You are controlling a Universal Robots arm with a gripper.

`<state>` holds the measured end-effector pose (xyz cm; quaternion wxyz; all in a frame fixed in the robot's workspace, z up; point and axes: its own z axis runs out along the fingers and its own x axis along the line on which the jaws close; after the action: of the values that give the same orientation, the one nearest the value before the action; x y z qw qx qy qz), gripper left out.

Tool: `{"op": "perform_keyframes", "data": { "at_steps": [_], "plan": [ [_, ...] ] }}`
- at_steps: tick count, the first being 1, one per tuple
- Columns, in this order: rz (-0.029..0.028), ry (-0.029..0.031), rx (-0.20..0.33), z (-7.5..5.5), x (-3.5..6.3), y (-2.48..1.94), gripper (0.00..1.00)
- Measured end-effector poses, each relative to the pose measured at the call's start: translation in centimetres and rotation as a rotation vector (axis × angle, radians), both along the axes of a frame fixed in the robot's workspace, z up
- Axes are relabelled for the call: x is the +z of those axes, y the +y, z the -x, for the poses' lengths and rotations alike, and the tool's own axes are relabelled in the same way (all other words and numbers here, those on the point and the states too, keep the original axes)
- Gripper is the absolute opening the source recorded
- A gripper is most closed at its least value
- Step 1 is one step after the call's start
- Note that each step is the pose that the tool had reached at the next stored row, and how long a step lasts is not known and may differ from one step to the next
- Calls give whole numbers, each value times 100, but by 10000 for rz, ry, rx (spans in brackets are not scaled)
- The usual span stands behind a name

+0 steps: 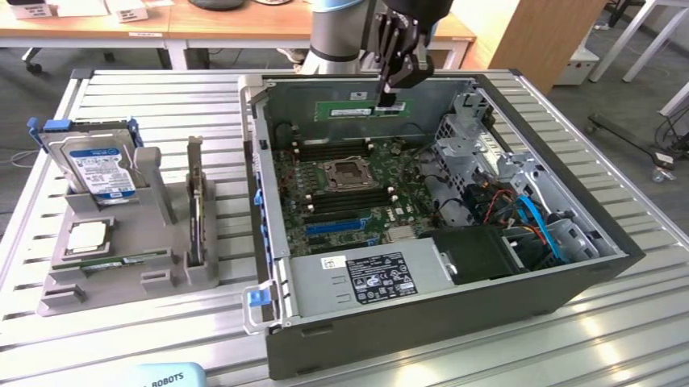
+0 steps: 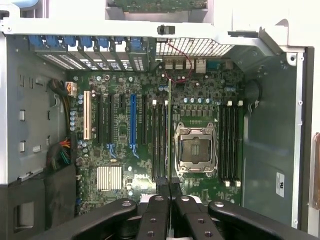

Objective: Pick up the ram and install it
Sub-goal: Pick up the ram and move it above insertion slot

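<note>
Lab, judging by robot arm point(image 1: 336, 32) and workbench point(image 1: 161, 105)

My black metal claw point(image 1: 386, 103) holds a long, thin green circuit-board stick point(image 1: 359, 110), white-labelled. Beneath my claw the flat motherboard point(image 2: 200, 107) is dark green, striped with black slots point(image 2: 106, 125) and one bright blue plastic slot point(image 2: 133, 125).

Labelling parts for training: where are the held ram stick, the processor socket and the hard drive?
ram stick point(image 1: 356, 110): exterior view, its white label.
processor socket point(image 2: 194, 150): wrist view, its middle.
hard drive point(image 1: 105, 168): exterior view, its printed label.
</note>
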<state>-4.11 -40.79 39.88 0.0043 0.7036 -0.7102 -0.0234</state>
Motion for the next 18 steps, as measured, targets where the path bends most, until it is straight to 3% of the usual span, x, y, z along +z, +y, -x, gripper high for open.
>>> {"op": "perform_keyframes", "data": {
  "at_steps": [9,18],
  "plan": [
    [-2,2,4,-40,-4,0,12],
    [-4,-16,5,-40,-120,0,12]
  ]
}}
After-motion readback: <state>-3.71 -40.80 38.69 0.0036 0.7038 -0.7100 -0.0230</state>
